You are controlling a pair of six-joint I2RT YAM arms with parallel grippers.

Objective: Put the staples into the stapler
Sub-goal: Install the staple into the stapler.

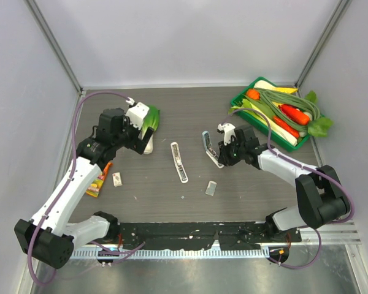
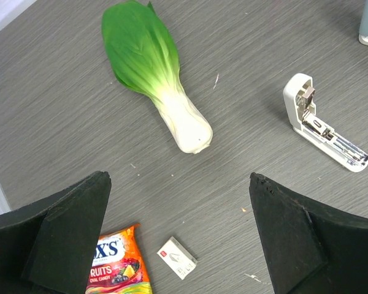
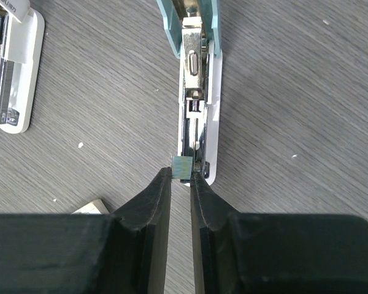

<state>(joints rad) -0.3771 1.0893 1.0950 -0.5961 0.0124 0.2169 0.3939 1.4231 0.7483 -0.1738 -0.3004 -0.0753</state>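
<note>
The white stapler lies open on the table, its silvery channel up; it also shows in the left wrist view and the right wrist view. A small whitish staple box lies left of it, low between my left fingers in the left wrist view. My left gripper is open and empty, above the table. My right gripper is shut on a small shiny strip of staples, held at the near end of the metal channel of a pale blue-and-white bar.
A toy bok choy lies under the left arm. An orange candy bag lies beside the staple box. A second small box lies near the front. A green tray of toy vegetables stands back right.
</note>
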